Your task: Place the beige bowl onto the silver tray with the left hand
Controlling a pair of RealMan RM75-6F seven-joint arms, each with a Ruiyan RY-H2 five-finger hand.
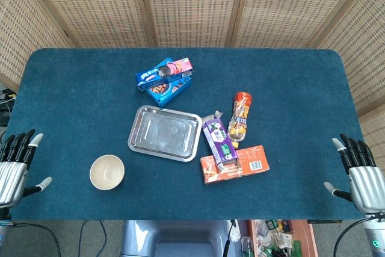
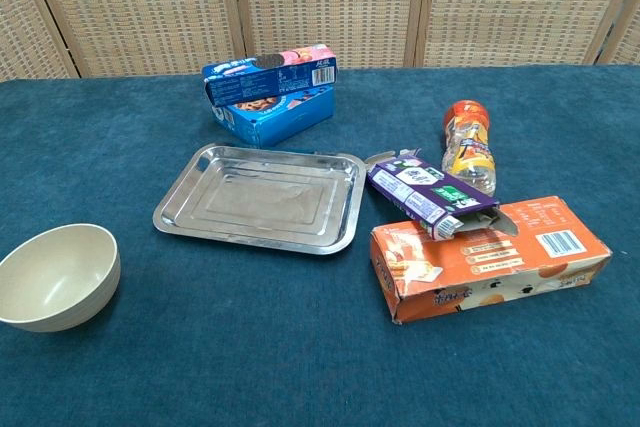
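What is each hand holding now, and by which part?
Nothing is held. The left hand and right hand are open at the table edges; the beige bowl stands untouched beside the silver tray.

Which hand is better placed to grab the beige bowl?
Left. The left hand rests open beside the beige bowl; the right hand sits at the table's right edge, to the right of the orange box.

The bowl (image 1: 107, 172) sits on the table (image 1: 72, 88), left of and nearer than the tray (image 1: 164, 133). Behind the tray lie stacked boxes (image 1: 165, 80); right of it, a carton (image 1: 219, 140) rests on another box (image 1: 234, 164), a jar (image 1: 240, 116) behind them
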